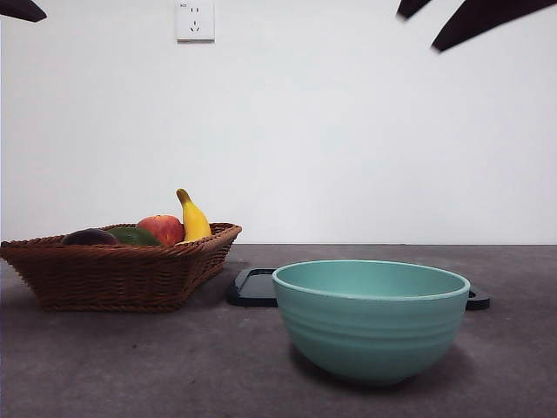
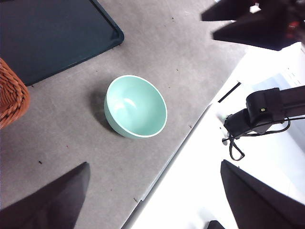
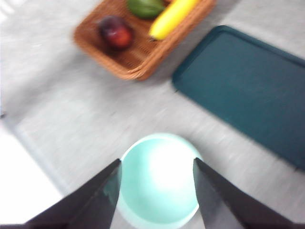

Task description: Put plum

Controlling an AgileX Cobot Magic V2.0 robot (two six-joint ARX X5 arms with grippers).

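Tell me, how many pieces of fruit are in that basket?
4 visible, all in the wicker basket: the plum at one end, a green fruit beside it, then a red apple, then a banana. Others might lie hidden below the rim.

A basket is sitting at the table's left, holding the plum, an apple and a banana. A bowl is standing to its right, nearer the camera, with a tray lying behind it.
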